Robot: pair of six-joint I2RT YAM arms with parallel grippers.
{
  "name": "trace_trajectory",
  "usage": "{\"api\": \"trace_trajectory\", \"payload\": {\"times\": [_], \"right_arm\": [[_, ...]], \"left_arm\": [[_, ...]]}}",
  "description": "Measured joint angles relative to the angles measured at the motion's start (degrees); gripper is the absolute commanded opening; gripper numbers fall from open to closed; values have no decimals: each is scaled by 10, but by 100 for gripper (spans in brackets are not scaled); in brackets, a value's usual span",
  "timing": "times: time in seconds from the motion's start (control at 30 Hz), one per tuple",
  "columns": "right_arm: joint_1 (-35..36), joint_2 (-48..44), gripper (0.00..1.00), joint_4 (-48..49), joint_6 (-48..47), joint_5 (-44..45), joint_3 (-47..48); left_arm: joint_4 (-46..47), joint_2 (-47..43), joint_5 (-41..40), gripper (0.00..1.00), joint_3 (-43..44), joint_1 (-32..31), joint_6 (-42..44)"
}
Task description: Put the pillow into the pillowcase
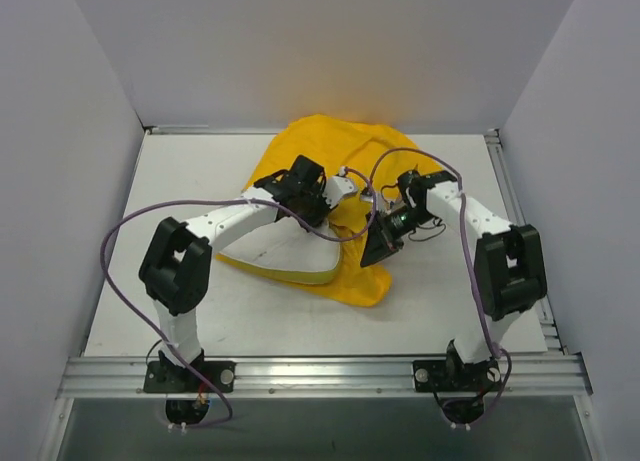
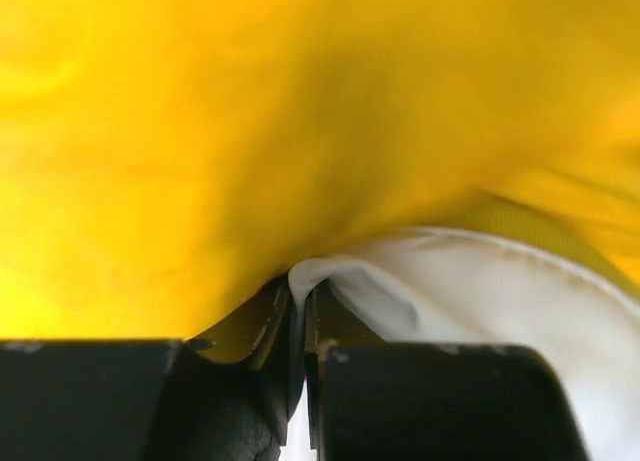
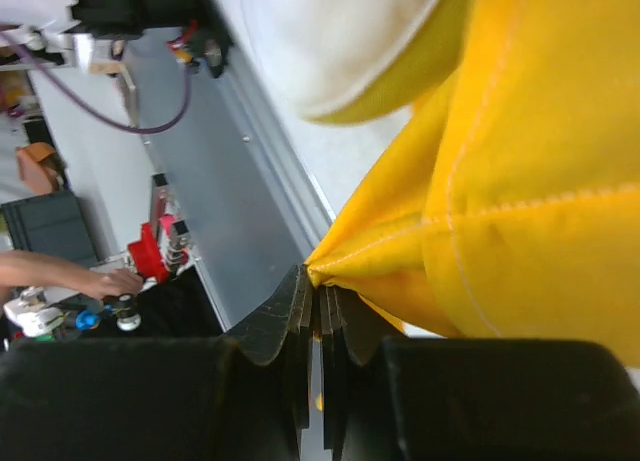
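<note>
**Pillow Partly Inside Yellow Case**

Overhead, the pillowcase (image 1: 330, 146) lies on the desk (image 1: 200, 321) toward its far edge, with the pillow (image 1: 262, 249) protruding near-left, its long axis apparently left-right. Left wrist: the left gripper (image 2: 303, 299) pinches a pillow corner. Right wrist: the right gripper (image 3: 318, 289) clamps the case hem; holding it taut should ease insertion.

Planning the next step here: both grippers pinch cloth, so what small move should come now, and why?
Probably the left gripper should push the pillow deeper into the pillowcase: it pinches the pillow's white edge at the opening, the right gripper holds the case's hem, and part of the pillow lies outside.
</note>
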Motion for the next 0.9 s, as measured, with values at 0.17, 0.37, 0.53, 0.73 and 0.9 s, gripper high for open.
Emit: {"api": "trace_trajectory", "payload": {"times": [0.17,0.37,0.53,0.73,0.9], "right_arm": [[28,-49,0,81,50,-57,-95],[90,-75,63,126,92,-80,-178],[26,-128,72,-11,1,-121,-137],[-173,-14,52,-57,-39,-44,121],[-187,98,50,24,44,129,231]], "left_arm": [[3,-52,25,0,-43,50,-131],[5,-105,89,0,-167,48,-112],[-63,-179,157,0,-236,83,124],[-183,-266,155,0,-308,107,444],[-219,-271,162,1,-313,109,592]]}}
